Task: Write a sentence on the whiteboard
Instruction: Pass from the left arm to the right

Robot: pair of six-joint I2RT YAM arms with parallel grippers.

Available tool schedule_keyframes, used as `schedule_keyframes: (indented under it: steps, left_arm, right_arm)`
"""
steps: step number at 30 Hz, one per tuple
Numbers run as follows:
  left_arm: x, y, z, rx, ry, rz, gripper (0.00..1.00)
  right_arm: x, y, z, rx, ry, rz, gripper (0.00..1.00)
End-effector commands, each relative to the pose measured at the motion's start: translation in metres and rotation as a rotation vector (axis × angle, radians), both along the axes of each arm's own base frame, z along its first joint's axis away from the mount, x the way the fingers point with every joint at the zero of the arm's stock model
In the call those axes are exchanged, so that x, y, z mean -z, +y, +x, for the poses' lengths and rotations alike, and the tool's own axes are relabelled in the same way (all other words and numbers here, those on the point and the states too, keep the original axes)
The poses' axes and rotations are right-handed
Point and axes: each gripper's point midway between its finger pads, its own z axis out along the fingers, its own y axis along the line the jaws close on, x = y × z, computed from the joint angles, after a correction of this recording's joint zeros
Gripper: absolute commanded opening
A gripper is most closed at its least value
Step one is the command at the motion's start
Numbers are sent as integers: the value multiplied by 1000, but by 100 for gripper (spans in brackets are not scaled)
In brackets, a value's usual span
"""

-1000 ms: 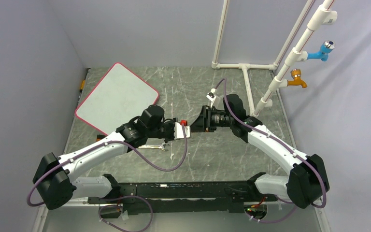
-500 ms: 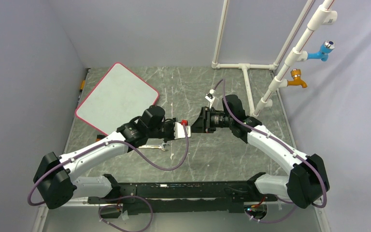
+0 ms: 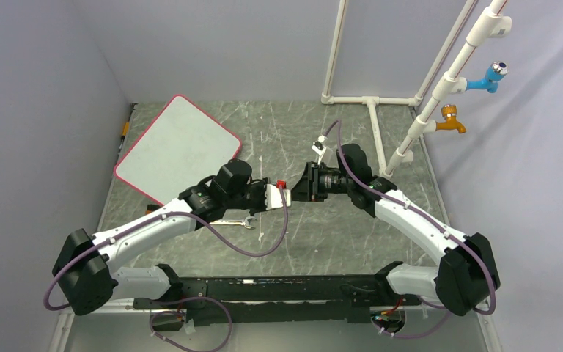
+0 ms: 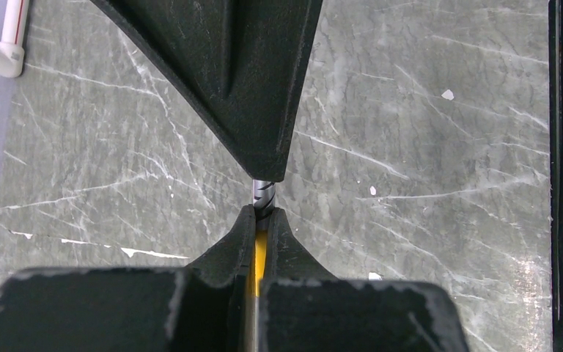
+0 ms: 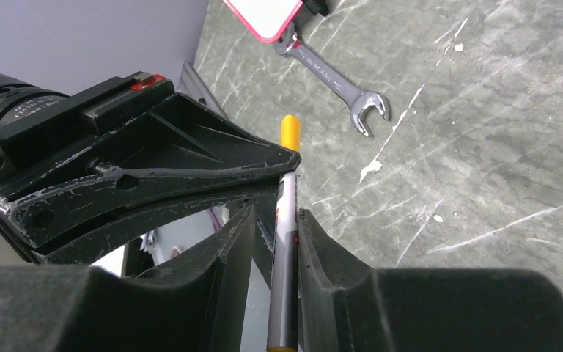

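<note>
The whiteboard (image 3: 176, 145), white with a red-pink rim, lies flat at the back left of the table; one corner (image 5: 264, 13) shows in the right wrist view. Both grippers meet tip to tip above the table's middle. My left gripper (image 3: 281, 193) (image 4: 262, 214) is shut on a marker (image 4: 263, 192) with a yellow cap (image 5: 290, 130) and a silver-white barrel (image 5: 284, 242). My right gripper (image 3: 297, 189) (image 5: 275, 218) straddles the barrel. Its right finger touches the barrel, and a gap remains on the left side.
A steel wrench (image 3: 234, 221) (image 5: 335, 78) lies on the grey marble table just below the left forearm, near the whiteboard's corner. A white pipe frame (image 3: 375, 125) stands at the back right, with a blue tap (image 3: 488, 78) and an orange tap (image 3: 451, 120).
The right gripper's jaws have narrowed around the marker barrel. The left arm has shifted slightly, still gripping the marker; the whiteboard and wrench have not moved.
</note>
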Motion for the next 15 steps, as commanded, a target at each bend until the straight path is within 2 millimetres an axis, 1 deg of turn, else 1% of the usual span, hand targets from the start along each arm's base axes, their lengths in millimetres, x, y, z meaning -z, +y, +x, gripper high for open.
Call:
schedule_keyframes:
  steps: [1,6,15]
  left_arm:
    - [-19,-7,5,-10,-21,-44,0]
    - [-21,-8,4,-9,-19,-51,0]
    - [-22,-7,5,-15,-16,-52,0]
  right_arm:
    - [-12,6,4,-11,-39,16,30]
    - [-6,6,6,3,-37,-4,29]
    - [-4,8,12,21,-44,-10,28]
